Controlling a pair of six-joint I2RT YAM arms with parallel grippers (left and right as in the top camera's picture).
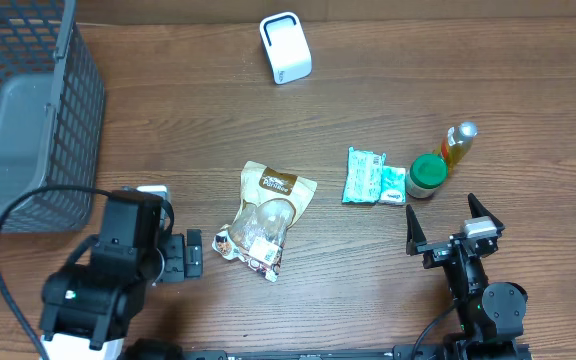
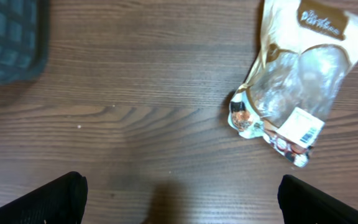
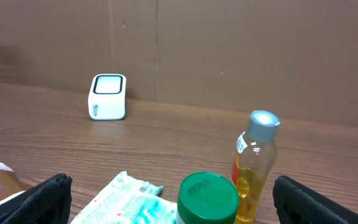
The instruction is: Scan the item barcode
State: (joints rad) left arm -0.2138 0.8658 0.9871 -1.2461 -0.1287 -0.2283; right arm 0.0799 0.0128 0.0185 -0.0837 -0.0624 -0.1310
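Observation:
A brown and clear snack bag (image 1: 265, 220) lies flat mid-table, its white barcode label (image 2: 305, 126) facing up. The white scanner (image 1: 285, 47) stands at the far edge, also in the right wrist view (image 3: 107, 97). A green wipes packet (image 1: 373, 177), a green-lidded jar (image 1: 427, 173) and a bottle of yellow liquid (image 1: 457, 143) sit to the right. My left gripper (image 1: 196, 254) is open, just left of the bag, over bare wood (image 2: 179, 199). My right gripper (image 1: 445, 222) is open, just in front of the jar (image 3: 207, 198) and bottle (image 3: 253, 168), touching neither.
A grey wire basket (image 1: 28, 110) fills the far left corner, its corner showing in the left wrist view (image 2: 11, 37). A brown wall stands behind the scanner.

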